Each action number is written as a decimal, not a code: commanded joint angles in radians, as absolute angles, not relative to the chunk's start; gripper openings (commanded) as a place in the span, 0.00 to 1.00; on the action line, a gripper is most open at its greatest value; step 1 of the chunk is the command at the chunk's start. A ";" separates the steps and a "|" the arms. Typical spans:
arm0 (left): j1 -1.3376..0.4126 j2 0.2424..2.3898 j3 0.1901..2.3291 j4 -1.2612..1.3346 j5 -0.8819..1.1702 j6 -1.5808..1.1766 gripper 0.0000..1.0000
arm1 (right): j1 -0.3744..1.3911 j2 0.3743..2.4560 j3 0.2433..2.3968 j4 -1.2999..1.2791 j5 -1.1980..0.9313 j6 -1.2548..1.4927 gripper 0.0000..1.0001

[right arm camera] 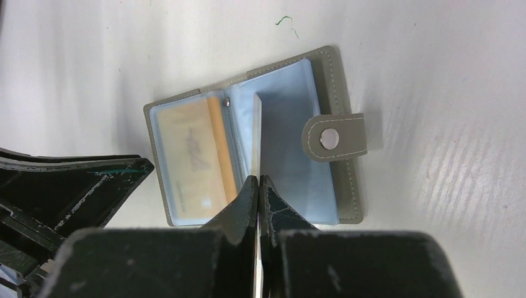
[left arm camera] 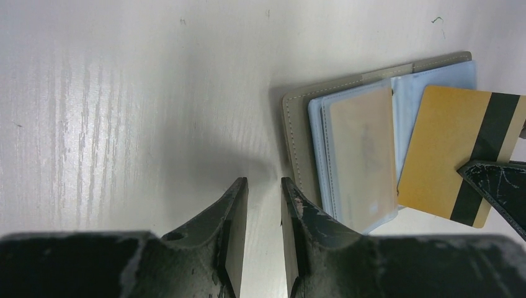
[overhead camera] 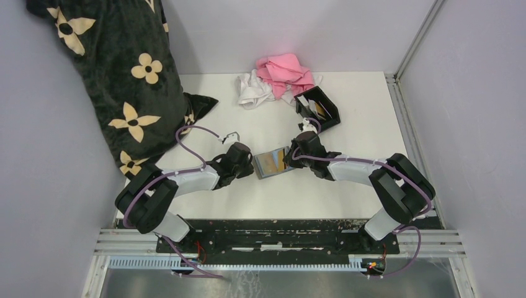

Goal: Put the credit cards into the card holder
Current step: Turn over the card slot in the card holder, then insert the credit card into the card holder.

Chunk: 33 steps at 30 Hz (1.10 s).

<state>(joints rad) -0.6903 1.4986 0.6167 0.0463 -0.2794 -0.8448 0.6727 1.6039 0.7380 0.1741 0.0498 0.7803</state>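
Because the right pincer [right arm camera: 257, 184] is clenched on the tan card [left arm camera: 440, 149], holding it on edge just above the open grey wallet [right arm camera: 291, 136], the coming move looks like sliding it into a pocket. The black box of cards sits farther back on the table [overhead camera: 366, 143] and off to the right, much nearer this arm than the other. The card reaches straight out beyond the fingertips. The left pincer [left arm camera: 263, 186] hovers beside the wallet's edge, jaws parted, gripping nothing.
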 commanded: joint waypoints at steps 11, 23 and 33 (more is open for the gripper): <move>-0.686 1.601 0.655 0.074 -0.204 -0.857 0.32 | 0.681 1.597 0.754 0.181 0.071 0.737 0.01; -0.682 1.636 0.665 0.076 -0.190 -0.852 0.31 | 0.681 1.554 0.748 0.170 0.124 0.734 0.01; -0.683 1.637 0.655 0.091 -0.181 -0.856 0.31 | 0.681 1.523 0.745 0.165 0.130 0.737 0.01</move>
